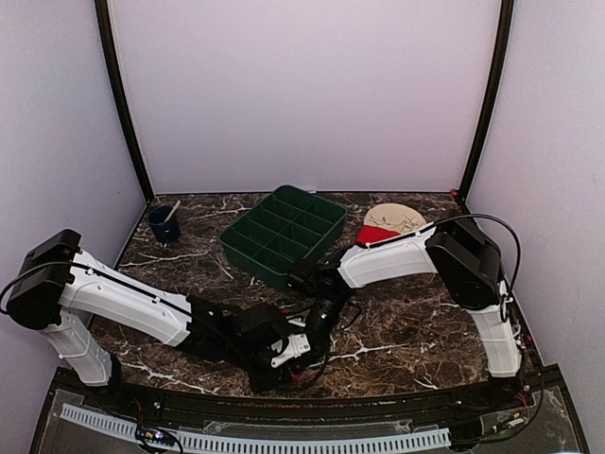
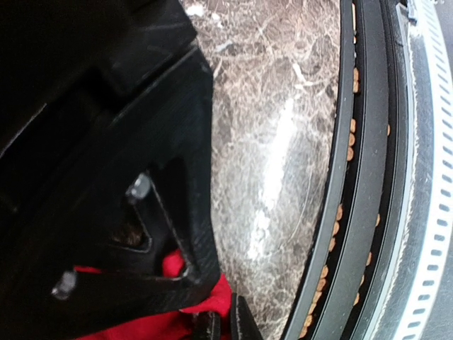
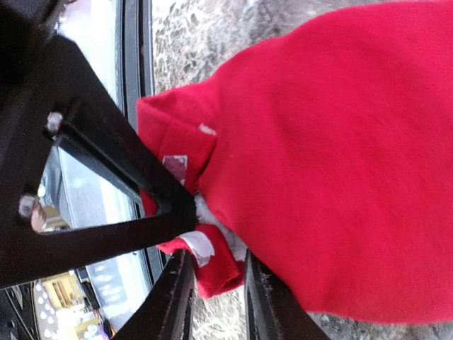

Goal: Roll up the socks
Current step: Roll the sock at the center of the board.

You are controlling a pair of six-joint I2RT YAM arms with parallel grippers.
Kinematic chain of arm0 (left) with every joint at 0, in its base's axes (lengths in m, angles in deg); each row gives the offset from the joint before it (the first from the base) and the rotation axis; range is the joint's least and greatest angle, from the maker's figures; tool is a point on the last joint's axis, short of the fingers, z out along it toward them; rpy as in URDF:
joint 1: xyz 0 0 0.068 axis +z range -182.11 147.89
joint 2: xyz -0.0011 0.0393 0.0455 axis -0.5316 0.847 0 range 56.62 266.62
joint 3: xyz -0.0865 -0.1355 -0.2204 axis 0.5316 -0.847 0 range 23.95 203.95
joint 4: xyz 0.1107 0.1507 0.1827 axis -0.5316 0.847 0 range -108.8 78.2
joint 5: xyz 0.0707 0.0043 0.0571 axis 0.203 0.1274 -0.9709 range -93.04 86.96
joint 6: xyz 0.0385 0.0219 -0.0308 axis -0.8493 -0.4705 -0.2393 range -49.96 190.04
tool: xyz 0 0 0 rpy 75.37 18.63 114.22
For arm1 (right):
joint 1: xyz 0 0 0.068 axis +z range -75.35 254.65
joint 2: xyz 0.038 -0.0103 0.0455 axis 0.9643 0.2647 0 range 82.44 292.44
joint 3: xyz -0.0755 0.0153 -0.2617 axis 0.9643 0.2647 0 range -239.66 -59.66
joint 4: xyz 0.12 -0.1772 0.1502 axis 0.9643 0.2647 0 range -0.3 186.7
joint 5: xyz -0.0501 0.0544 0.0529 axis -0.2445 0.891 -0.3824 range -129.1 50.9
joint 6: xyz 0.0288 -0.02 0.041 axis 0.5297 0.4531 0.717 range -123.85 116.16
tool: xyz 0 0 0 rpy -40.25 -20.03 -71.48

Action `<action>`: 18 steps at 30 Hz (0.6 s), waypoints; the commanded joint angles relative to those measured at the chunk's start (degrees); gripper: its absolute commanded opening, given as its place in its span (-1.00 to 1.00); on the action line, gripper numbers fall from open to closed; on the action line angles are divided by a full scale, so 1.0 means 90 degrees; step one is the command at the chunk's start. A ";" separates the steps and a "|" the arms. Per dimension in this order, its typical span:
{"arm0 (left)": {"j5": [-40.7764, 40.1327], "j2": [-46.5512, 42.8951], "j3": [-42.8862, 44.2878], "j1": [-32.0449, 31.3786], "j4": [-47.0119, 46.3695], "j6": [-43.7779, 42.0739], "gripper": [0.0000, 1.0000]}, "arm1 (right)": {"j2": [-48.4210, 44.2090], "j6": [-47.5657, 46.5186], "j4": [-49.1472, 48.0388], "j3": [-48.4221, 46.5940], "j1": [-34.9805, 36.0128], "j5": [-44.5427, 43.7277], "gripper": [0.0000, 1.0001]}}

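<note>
On the marble worktop (image 1: 406, 322), close to its near edge, the red socks (image 3: 318, 163) are bundled between the two hands. A fold of the bundle is pinched by the clenched left hand (image 2: 224, 320) — while the right hand (image 3: 218, 258) is held parted, a white-marked cuff lying between its jaws.

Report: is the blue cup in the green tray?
No, the dark blue cup stands on the marble tabletop left of the green divided tray.
</note>
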State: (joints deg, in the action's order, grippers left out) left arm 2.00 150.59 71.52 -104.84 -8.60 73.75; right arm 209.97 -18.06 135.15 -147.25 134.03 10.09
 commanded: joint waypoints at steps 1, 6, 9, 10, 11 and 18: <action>-0.0296 0.0418 -0.0180 0.0402 0.0840 0.0846 -1.00 | -0.0512 0.0360 -0.0413 0.0380 0.0063 -0.0216 -0.48; -0.0185 0.0509 -0.0125 0.0503 0.0869 0.0994 -1.00 | -0.0757 0.0506 -0.0649 0.0643 -0.0050 -0.0250 -0.42; -0.0133 0.0552 -0.0135 0.0542 0.0869 0.1061 -1.00 | -0.0858 0.0605 -0.0801 0.0825 -0.0111 -0.0260 -0.34; -0.0111 0.0559 -0.0146 0.0558 0.0857 0.1086 -1.00 | -0.0899 0.0646 -0.0850 0.0892 -0.0121 -0.0265 -0.32; -0.0084 0.0564 -0.0160 0.0577 0.0852 0.1112 -1.00 | -0.0949 0.0685 -0.0922 0.0960 -0.0138 -0.0268 -0.30; -0.0005 0.0592 -0.0198 0.0692 0.0873 0.1297 -1.00 | -0.1339 0.1053 -0.1445 0.1470 -0.0252 -0.0354 -0.21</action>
State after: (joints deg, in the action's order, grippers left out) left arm 6.35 152.32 72.42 -102.46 -11.45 76.91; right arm 202.25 -10.68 122.08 -136.60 130.88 6.09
